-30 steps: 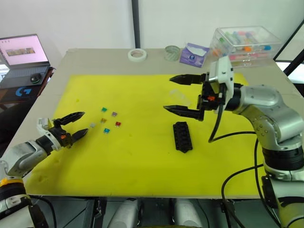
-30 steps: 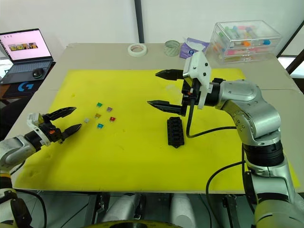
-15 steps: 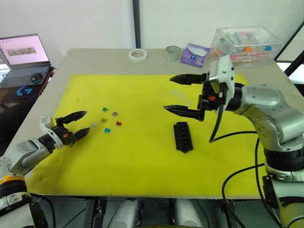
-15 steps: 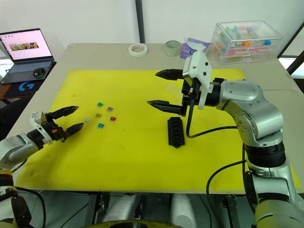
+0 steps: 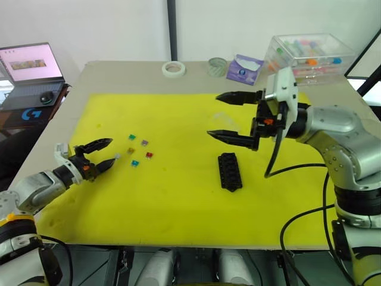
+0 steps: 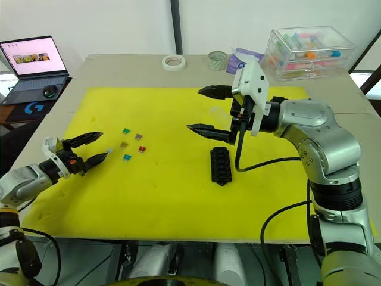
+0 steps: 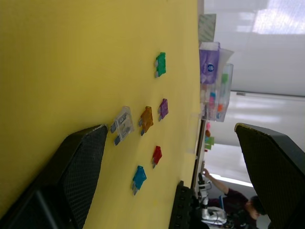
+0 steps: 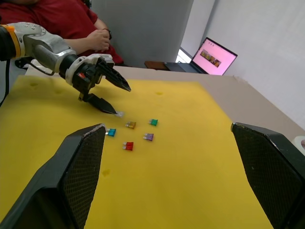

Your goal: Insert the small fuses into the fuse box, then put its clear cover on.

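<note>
My left gripper (image 5: 105, 154) hangs low over the yellow mat (image 5: 178, 196) with its fingers spread, one tip just beside the grey fuse (image 5: 117, 157) at the near edge of the small fuses (image 5: 138, 154). My right gripper (image 5: 229, 116) is wide apart and holds nothing, hovering just behind the fuse box (image 5: 228, 171), which lies flat on the mat.

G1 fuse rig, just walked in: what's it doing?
The left gripper is open at the clear grey fuse, its lower fingertip right beside it. The other small fuses lie loose on the yellow mat. The fuse box sits mid-mat with its slots apparently empty. The right gripper hangs open above the mat just beyond the box, holding nothing. The clear cover lies on the mat near it.
</note>
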You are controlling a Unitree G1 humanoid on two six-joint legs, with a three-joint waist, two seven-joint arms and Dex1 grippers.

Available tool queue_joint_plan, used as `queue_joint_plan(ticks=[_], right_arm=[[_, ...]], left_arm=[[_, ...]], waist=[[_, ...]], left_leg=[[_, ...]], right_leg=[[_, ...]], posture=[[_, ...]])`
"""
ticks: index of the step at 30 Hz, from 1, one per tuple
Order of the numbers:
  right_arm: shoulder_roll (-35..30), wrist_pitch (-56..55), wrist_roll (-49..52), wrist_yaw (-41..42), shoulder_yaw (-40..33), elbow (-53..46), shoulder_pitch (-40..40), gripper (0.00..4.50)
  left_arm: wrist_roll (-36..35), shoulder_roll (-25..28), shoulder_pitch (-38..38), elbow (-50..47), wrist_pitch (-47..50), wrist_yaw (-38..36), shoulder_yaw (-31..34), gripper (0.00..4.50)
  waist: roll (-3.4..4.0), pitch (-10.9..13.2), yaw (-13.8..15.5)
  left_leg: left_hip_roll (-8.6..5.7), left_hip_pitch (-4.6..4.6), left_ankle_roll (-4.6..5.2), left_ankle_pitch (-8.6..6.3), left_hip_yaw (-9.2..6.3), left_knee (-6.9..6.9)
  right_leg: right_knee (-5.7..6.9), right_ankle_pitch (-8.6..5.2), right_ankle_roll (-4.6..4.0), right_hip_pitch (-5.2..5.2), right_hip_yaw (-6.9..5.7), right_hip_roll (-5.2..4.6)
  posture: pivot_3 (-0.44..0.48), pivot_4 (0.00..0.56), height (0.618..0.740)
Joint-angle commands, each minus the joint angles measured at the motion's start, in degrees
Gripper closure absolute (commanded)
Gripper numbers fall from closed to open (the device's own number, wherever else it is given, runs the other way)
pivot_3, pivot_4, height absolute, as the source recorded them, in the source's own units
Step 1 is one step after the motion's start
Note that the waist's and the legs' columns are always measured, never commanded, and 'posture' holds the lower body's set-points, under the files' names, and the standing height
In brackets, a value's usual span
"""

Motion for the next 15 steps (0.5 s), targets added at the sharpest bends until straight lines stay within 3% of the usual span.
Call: queue_joint_plan(ticks=[1,14,15], right_arm=[[-0.6,-0.3,1.1,-0.2,-2.0,-2.0,-1.0,0.03],[-0.9,0.5,1.7,-1.0,-2.3,-3.2,-0.4,0.03],[-1.0,0.6,1.8,-1.0,-2.3,-3.2,-0.4,0.0]], left_arm=[[2.9,-0.3,-1.0,1.1,0.4,-1.2,-0.5,0.0],[10.0,-1.0,-3.1,2.7,2.2,-5.4,-0.1,0.0],[10.7,-1.1,-3.3,2.9,2.2,-5.5,0.0,0.38]], waist=[[0.0,0.0,0.0],[0.0,0.0,0.8],[0.0,0.0,0.8]], left_leg=[[0.0,0.0,0.0,0.0,0.0,0.0],[-0.02,0.01,-0.01,0.0,0.0,0.02],[-0.02,0.01,-0.01,0.0,0.0,0.03]], right_leg=[[0.0,0.0,0.0,0.0,0.0,0.0],[0.0,0.0,0.0,0.01,0.0,-0.01],[0.0,0.0,0.0,0.01,0.0,-0.01]], posture=[[0.0,0.15,0.74],[0.0,0.15,0.74],[0.0,0.15,0.74]])
